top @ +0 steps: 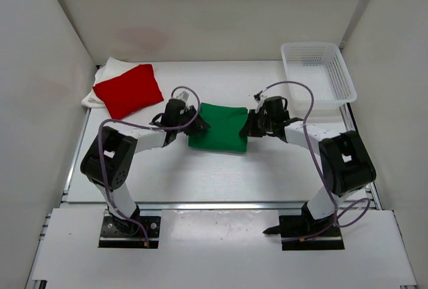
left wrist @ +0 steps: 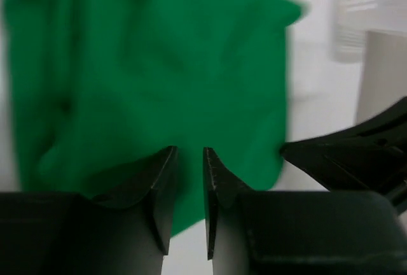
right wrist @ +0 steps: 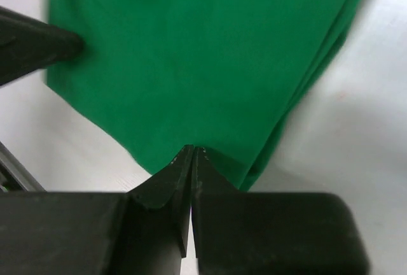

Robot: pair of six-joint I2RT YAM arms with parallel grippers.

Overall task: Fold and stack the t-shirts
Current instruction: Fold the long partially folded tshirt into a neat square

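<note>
The green t-shirt [top: 218,127] lies folded into a flat rectangle in the middle of the table. It also fills the left wrist view [left wrist: 146,71] and the right wrist view [right wrist: 203,52]. My left gripper [top: 194,124] is at its left edge. Its jaws [left wrist: 189,151] stand a narrow gap apart with nothing between them. My right gripper [top: 251,126] is at its right edge. Its jaws [right wrist: 193,149] are shut, with the tips over the cloth's edge. The red t-shirt [top: 128,89] lies folded on the white t-shirt [top: 105,73] at the back left.
A white mesh basket [top: 318,73] stands at the back right corner. White walls close the table on the left, back and right. Cables loop above both wrists.
</note>
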